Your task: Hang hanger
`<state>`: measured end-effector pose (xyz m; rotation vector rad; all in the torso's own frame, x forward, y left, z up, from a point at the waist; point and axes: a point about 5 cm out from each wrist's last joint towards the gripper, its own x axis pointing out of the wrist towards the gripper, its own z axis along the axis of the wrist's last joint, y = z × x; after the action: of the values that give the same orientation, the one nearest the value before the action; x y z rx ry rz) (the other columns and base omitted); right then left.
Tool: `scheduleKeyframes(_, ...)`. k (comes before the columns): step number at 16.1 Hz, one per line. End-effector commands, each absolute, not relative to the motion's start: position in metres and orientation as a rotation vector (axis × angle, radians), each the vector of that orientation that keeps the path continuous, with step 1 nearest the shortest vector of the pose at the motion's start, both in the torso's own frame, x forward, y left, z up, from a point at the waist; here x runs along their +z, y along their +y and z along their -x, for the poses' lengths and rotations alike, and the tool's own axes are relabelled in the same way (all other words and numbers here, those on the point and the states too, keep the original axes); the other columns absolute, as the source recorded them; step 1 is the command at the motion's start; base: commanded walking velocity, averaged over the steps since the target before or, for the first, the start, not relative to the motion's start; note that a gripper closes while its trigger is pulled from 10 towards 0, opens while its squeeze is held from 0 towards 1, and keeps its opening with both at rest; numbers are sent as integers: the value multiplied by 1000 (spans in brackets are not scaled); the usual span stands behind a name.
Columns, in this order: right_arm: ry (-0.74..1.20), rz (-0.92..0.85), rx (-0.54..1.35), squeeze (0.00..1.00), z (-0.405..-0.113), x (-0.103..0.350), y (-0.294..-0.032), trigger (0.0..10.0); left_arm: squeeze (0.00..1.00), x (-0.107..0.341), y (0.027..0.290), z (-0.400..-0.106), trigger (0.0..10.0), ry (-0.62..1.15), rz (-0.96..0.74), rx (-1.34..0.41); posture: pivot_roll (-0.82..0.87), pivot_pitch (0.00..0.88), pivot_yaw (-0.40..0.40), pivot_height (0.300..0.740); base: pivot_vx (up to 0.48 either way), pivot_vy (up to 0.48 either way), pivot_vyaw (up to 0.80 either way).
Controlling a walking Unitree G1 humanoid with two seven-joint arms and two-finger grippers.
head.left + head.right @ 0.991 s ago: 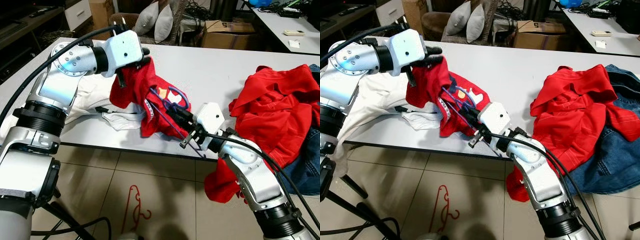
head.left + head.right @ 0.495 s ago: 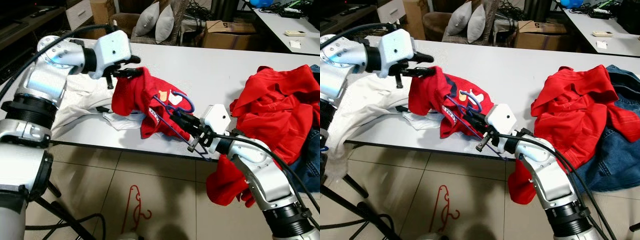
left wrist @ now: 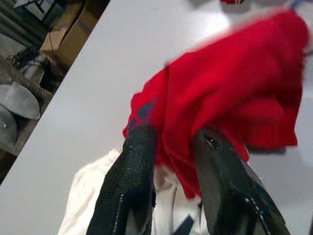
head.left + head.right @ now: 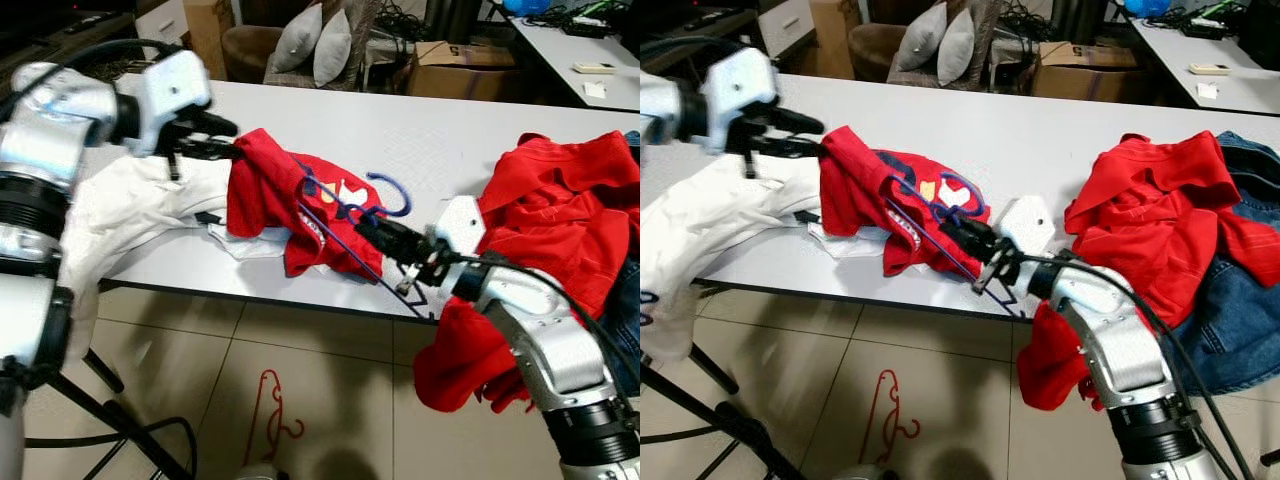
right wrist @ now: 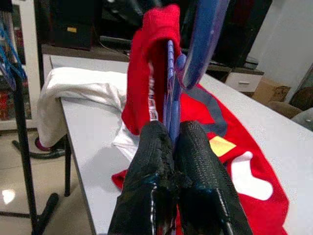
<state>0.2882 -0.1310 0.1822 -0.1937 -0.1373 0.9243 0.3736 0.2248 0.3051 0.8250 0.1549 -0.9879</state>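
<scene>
Right wrist view puts the right gripper [image 5: 172, 147] with its two black fingers pressed together on the thin bar of the blue hanger [image 5: 172, 88], whose hook curves up at twelve o'clock. Left wrist view has the left gripper [image 3: 172, 161] with its fingers open at a fold of the red shirt [image 3: 234, 93].

From the head camera, the left gripper [image 4: 222, 140] is open at that shirt's edge at nine o'clock, the right gripper [image 4: 385, 235] holds the hanger [image 4: 345, 225] at four o'clock of it, and the hanger's frame is partly inside the cloth with the hook free at two o'clock.

As I judge it, the hanger is caught and part-threaded into the shirt, but the shirt is bunched on the table [image 4: 420, 130] and not yet seated on the shoulders; finishing that, lifting, and hooking it on a rail are left. A black rack with blue hangers can be made out at the left edge of the right wrist view.

Count: one blue hanger in hand, one red hanger [image 4: 272, 405] on the floor at six o'clock; one white garment [image 4: 130, 210] under the shirt at nine o'clock; one further red garment [image 4: 560, 215] and one blue garment [image 4: 1230, 300] at three o'clock; two grippers.
</scene>
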Motion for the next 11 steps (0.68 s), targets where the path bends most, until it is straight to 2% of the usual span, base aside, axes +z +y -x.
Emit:
scheduleKeyframes(1,-170,184,930,0,-291,193,-133,10000,0,319,226,-372,10000,127,-838,-991,103,0,9,740,0,0,0)
scheduleKeyframes(4,-190,150,914,0,-295,200,-136,10000,0,321,238,-366,10000,161,-824,-1005,97,0,12,740,0,0,0)
scheduleKeyframes(6,-190,146,901,0,-296,202,-138,10000,0,333,242,-364,10000,88,-801,-976,94,0,13,740,0,0,0)
scheduleKeyframes(8,-191,122,896,0,-297,203,-141,10000,0,356,240,-358,10000,-24,-760,-986,99,0,8,740,0,0,0)
scheduleKeyframes(11,-188,116,906,0,-297,203,-141,10000,0,360,225,-355,10000,-83,-789,-1042,98,0,7,740,0,0,0)
